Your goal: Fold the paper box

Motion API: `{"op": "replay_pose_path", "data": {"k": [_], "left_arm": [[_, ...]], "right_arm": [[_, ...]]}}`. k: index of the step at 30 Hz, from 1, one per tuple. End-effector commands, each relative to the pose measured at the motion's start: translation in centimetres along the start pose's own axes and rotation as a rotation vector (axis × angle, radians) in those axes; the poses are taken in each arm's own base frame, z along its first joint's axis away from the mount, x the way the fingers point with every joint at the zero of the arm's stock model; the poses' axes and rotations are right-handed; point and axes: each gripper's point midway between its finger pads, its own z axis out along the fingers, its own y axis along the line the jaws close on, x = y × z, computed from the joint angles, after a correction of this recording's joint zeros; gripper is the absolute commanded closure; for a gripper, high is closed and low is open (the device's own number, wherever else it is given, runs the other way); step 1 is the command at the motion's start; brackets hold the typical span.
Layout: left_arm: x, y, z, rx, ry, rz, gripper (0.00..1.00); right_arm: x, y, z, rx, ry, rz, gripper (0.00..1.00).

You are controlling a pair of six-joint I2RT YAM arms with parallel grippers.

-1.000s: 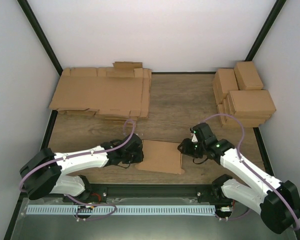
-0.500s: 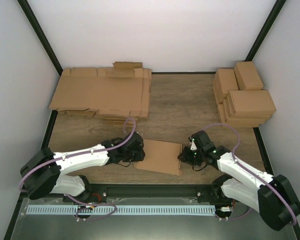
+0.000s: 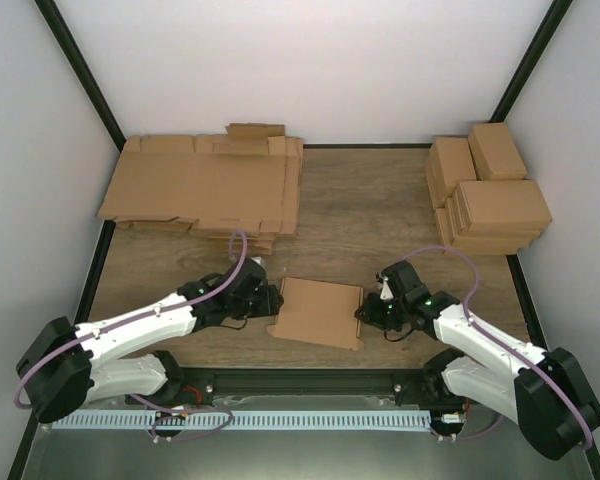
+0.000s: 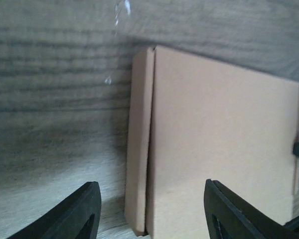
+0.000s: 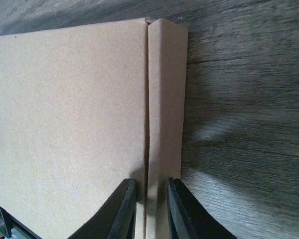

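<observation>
The paper box [image 3: 320, 313] lies not yet fully shut on the wood table, between my two arms. My left gripper [image 3: 269, 300] stands open just off the box's left edge. In the left wrist view nothing is between its fingers [image 4: 87, 209], and the paper box [image 4: 219, 149] with its narrow left side wall lies ahead of them. My right gripper [image 3: 366, 312] is at the box's right edge. In the right wrist view the right gripper [image 5: 150, 181] is nearly closed, pinching the seam where the lid meets the right side wall [image 5: 164, 99].
A pile of flat brown cardboard sheets [image 3: 205, 190] lies at the back left. Stacked finished brown boxes [image 3: 490, 195] stand at the back right. White walls and black frame posts close in the table on three sides.
My left gripper has opened and drawn back to the left, off the box's left edge. My right gripper has closed in on the right edge. The box has shifted slightly.
</observation>
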Motion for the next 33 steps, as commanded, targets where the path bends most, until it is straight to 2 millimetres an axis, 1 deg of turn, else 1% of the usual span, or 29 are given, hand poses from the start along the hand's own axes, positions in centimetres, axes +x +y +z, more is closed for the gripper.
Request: {"op": "replay_pose_path", "data": {"k": [1,2,3,4,5,7,9,12,14,16,19,21,24,26,28,30,33], "left_arm": [[1.5,-0.5,1.4,0.083,0.056,0.062,0.4],[1.7,-0.2,1.8,0.084,0.064,0.061,0.42],[1.9,0.1,2.2,0.075,0.073,0.061,0.47],[2.2,0.8,2.7,0.051,0.084,0.058,0.54],[2.4,1.5,3.1,0.021,0.094,0.057,0.58],[3.1,2.5,4.0,-0.017,0.123,0.066,0.59],[3.7,2.7,4.6,-0.011,0.148,0.071,0.63],[4.1,3.2,5.2,-0.032,0.166,0.077,0.76],[4.1,3.1,5.3,-0.03,0.166,0.089,0.8],[4.0,2.6,5.4,-0.007,0.166,0.1,0.81],[3.6,1.3,5.2,0.051,0.156,0.12,0.81],[3.2,0.4,5.1,0.083,0.148,0.132,0.81],[2.8,-0.8,5.2,0.116,0.155,0.154,0.8],[2.6,-1.3,5.4,0.118,0.163,0.158,0.8],[2.4,-1.2,5.8,0.096,0.165,0.184,0.81],[2.1,-0.7,6.2,0.052,0.162,0.193,0.82],[1.1,0.4,6.5,-0.026,0.118,0.191,0.82]], "right_arm": [[0.2,-0.9,0.3,0.039,0.003,-0.01,0.81],[0.2,-0.8,0.3,0.036,0.004,-0.011,0.81],[0.2,-0.8,0.3,0.035,0.004,-0.013,0.81],[0.3,-0.8,0.3,0.035,0.008,-0.011,0.81],[0.3,-0.9,0.4,0.036,0.009,-0.009,0.81],[0.4,-0.9,0.4,0.034,0.012,-0.009,0.81],[0.5,-1.0,0.5,0.035,0.012,-0.01,0.81],[0.6,-1.0,0.6,0.029,0.02,-0.017,0.81],[0.7,-0.8,0.6,0.02,0.024,-0.023,0.81],[0.8,-0.3,0.7,-0.006,0.035,-0.033,0.82],[0.7,0.5,0.8,-0.045,0.046,-0.047,0.85],[0.5,1.0,0.9,-0.058,0.048,-0.052,0.89],[-0.2,1.8,1.1,-0.063,0.049,-0.07,0.9],[-0.6,2.2,1.3,-0.056,0.048,-0.079,0.89],[-1.1,2.5,1.5,-0.044,0.044,-0.087,0.89],[-1.7,2.5,1.6,-0.023,0.03,-0.094,0.89],[-3.1,1.9,1.7,0.036,-0.016,-0.102,0.87]]}}
